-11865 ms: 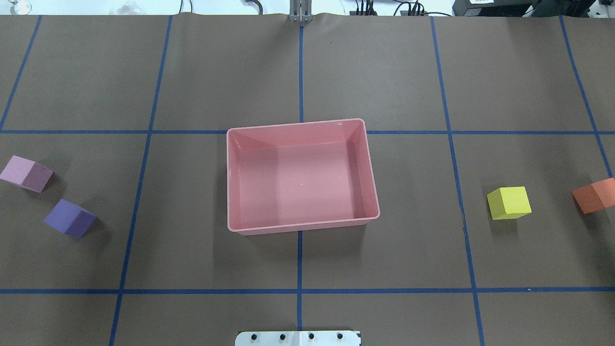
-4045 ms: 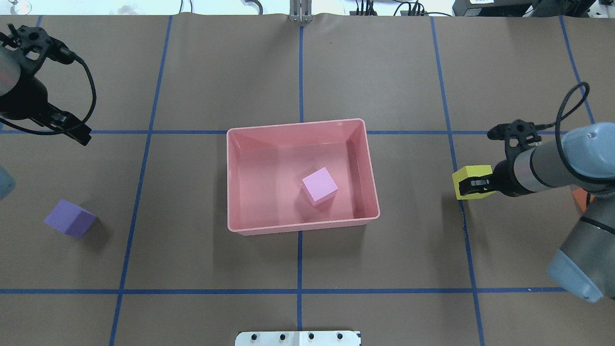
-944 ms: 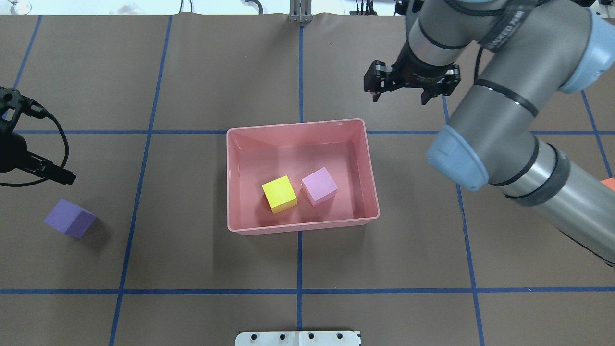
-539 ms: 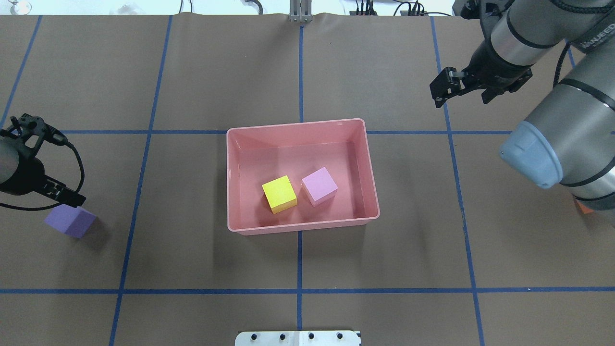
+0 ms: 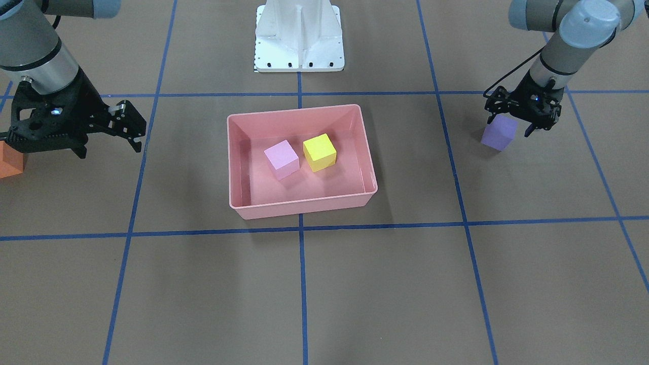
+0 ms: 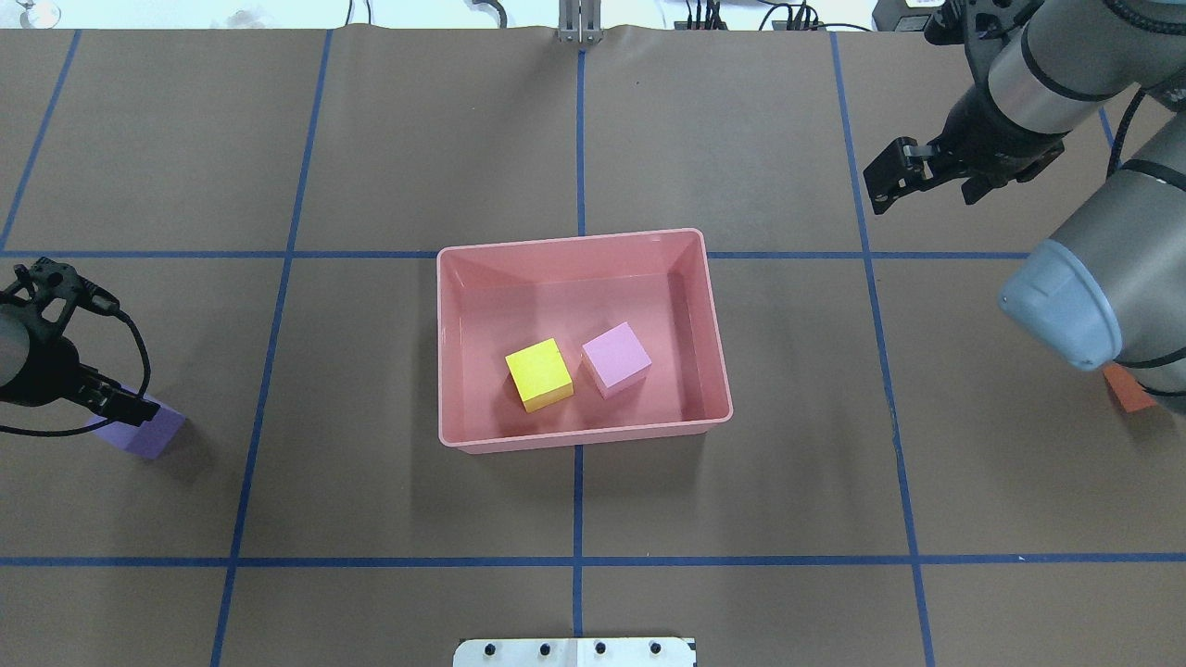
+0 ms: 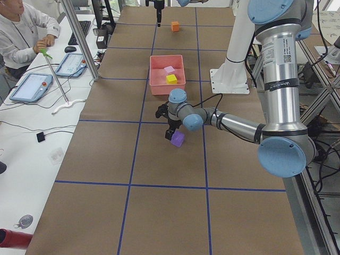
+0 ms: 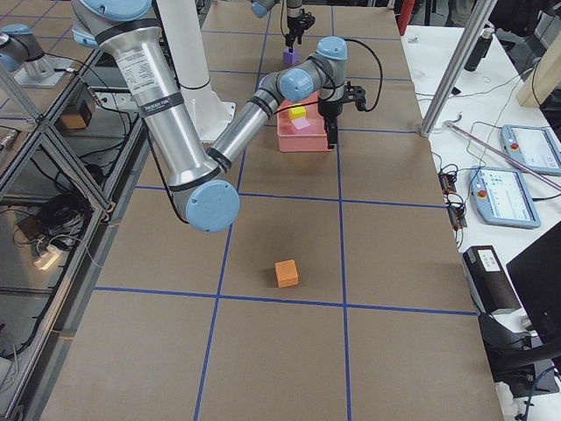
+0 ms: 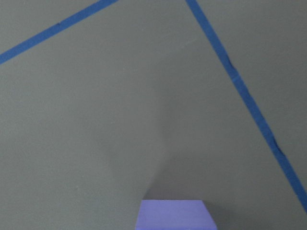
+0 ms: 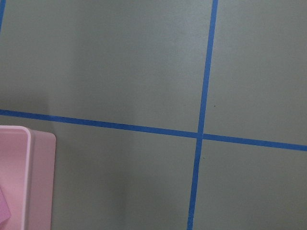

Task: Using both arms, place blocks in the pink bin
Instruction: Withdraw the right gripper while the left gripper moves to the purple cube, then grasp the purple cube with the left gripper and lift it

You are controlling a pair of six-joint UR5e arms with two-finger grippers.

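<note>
Left end effector [image 5: 509, 125] spread over purple block [image 5: 498, 137], right end effector [image 5: 109, 148] spread wide

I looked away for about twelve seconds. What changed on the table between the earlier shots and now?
The light pink cube and the yellow cube went from the table into the pink bin. The right gripper, open, swung in leftward, toward the bin; the left gripper came down over the purple cube. Purple cube, orange cube and bin stayed put.
</note>
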